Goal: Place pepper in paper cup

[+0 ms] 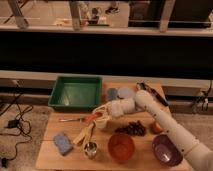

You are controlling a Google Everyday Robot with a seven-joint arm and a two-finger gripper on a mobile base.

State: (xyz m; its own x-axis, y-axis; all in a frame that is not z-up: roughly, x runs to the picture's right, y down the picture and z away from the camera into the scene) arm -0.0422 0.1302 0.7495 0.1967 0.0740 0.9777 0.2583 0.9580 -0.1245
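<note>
The two-finger gripper is hovering near the middle of the light wooden table, releasing the slim orange-red pepper at the left rim of the white cylindrical paper cup. One green plastic tray is sitting at the back left corner. Two bowls are standing along the front edge, one orange-brown and one purple.

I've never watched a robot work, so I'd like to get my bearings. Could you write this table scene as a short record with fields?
gripper: the gripper hangs low over the middle of the table, in front of the green tray
pepper: the pepper is orange-red and lies at the gripper's tip, left of the cup
paper cup: the paper cup is white and partly hidden beneath the gripper
front row, left to right: blue sponge, metal cup, orange-brown bowl, purple bowl
task state: pepper not yet seen inside the cup
</note>
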